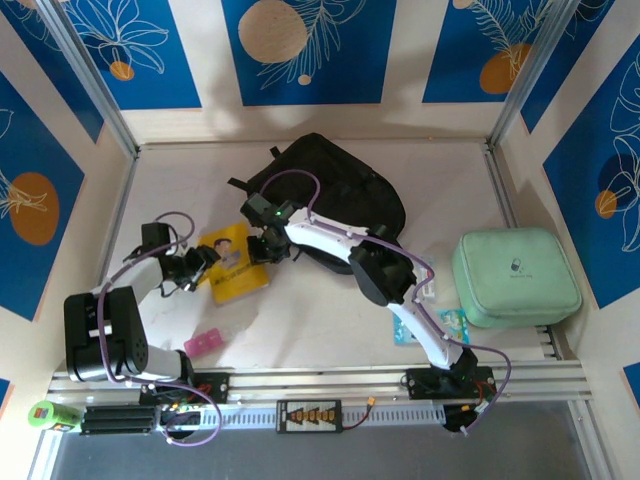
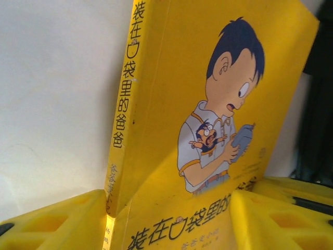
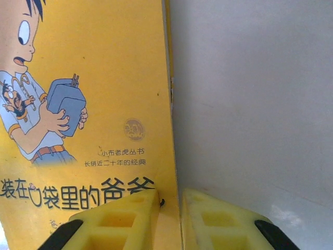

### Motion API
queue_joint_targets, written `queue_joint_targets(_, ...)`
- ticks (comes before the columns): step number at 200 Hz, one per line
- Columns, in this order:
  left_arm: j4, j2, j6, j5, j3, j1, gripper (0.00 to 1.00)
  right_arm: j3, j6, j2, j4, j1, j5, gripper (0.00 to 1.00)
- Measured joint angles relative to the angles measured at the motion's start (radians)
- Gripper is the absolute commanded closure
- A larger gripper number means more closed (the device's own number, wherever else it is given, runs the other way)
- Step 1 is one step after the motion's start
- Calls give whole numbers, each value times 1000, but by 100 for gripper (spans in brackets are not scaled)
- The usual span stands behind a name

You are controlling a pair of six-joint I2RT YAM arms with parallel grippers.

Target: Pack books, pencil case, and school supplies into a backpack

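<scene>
Two arms, one book: both meet at the yellow book (image 1: 237, 265), which lies left of centre on the table (image 1: 300, 330), just in front of the backpack (image 1: 340, 185).
Left arm: bent sharply over its base, forearm pointing right, left gripper (image 1: 200, 265) at the book's left edge.
Left pincer: fingers (image 2: 52, 224) stand wide with the spine end of the book between them. Can't tell if they're actually pressing it.
Right arm: stretched way across the table to the left, right gripper (image 1: 268, 245) at the book's right edge, close to the backpack.
Right pincer: narrow, pinched on the book's edge.
Hard to see: pink thing (image 1: 205, 343) near the left base, too small to name. Book's edges are tucked under both grippers from above.
Containers: backpack lies slumped at the back, inside not visible. Mint-green case (image 1: 515, 278) on the right looks closed, contents hidden.
</scene>
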State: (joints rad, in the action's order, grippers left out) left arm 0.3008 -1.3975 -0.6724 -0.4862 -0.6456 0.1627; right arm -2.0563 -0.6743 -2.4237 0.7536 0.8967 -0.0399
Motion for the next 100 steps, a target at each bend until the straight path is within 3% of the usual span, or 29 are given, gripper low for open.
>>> queue_joint_targets(100,3,59,-27,-223,-37,-4,38,-6,-16,-3,20,-18,1,78)
